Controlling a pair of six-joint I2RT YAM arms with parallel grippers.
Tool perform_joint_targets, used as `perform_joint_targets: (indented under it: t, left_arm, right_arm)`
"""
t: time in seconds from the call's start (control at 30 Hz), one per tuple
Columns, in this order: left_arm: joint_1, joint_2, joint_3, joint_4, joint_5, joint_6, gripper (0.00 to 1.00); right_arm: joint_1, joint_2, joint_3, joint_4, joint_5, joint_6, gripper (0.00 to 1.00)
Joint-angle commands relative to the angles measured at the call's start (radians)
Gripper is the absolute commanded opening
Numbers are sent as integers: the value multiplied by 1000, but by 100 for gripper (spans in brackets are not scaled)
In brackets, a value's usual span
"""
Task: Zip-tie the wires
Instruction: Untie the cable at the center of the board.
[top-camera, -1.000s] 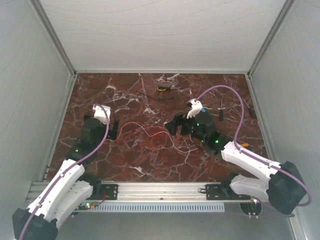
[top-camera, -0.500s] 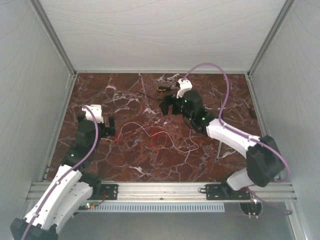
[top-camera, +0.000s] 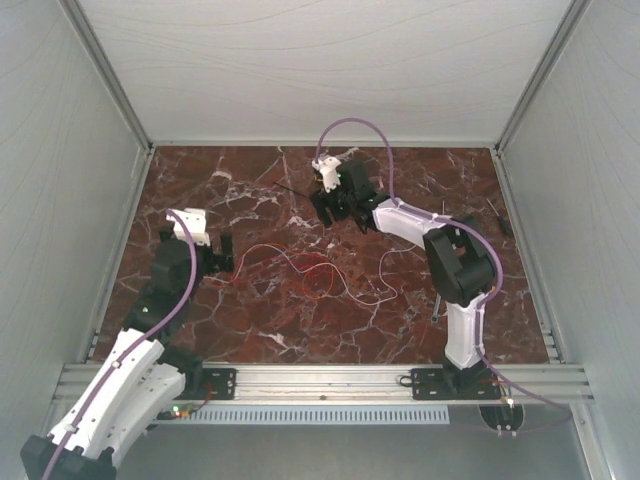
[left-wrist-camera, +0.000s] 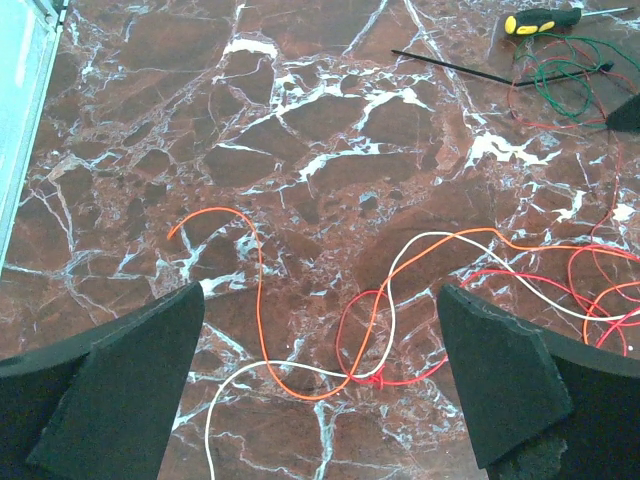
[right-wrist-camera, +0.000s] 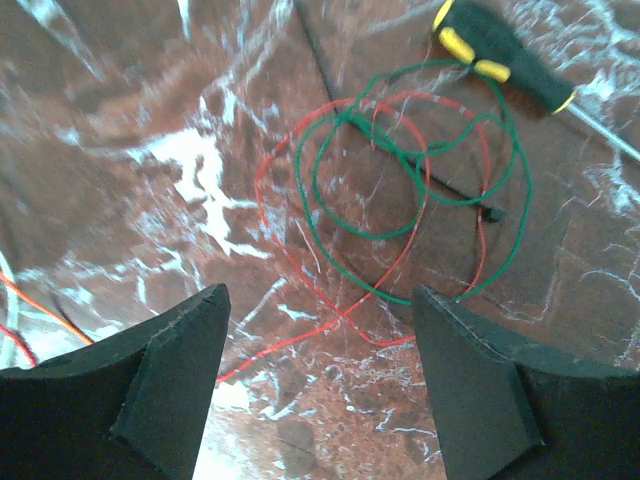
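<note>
- The left tool (left-wrist-camera: 320, 335) hangs well above the marble tabletop (left-wrist-camera: 150, 120), fingers spread wide with nothing between them, seemingly posed to gather the strands below it
- The wires (left-wrist-camera: 378, 300), hair-thin orange, red and white strands, lie unbundled in crossing loops in the middle of the tabletop; their knot of crossings lies to the right of the left tool, and the overhead view shows them trailing from there toward the centre
- The right arm stretches to the far side, where the right tool (right-wrist-camera: 320, 330) hovers with its fingers apart and empty over a coil of green and red wire (right-wrist-camera: 420, 170)
- A black zip tie (right-wrist-camera: 488, 212) lies flat on the marble, running across that coil, which is probably why the right tool is there: the tie has to be fetched before anything can be bound
- A yellow-and-black screwdriver (right-wrist-camera: 505, 58) rests just beyond the coil, touched by neither tool
- No tie circles the wires yet, so the job looks to be at an early stage; the tie is thin and lies flat among the coil's strands, so closing on it could snag a strand of the coil as well
</note>
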Motion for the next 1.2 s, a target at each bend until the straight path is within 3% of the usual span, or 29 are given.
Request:
perform_joint_targets:
  t: [0.0, 0.47, 0.57, 0.7, 0.73, 1.17]
  left_arm:
    - [2, -5, 7, 64, 27, -11, 100]
    - [2, 3, 4, 65, 39, -9, 100]
    - [2, 3, 2, 66, 43, -9, 100]
    - [2, 3, 0, 67, 45, -8, 100]
    - [2, 4, 0, 66, 46, -7, 100]
    - [2, -2, -5, 69, 51, -4, 100]
  right_arm:
    - [3, 46, 26, -56, 6, -201, 70]
    - [4, 123, 10, 39, 30, -340, 52]
    - [4, 127, 10, 51, 16, -352, 38]
    - [6, 118, 22, 32, -11, -378, 5]
    - [8, 112, 24, 30, -18, -383, 1]
    - [18, -67, 36, 110, 39, -434, 0]
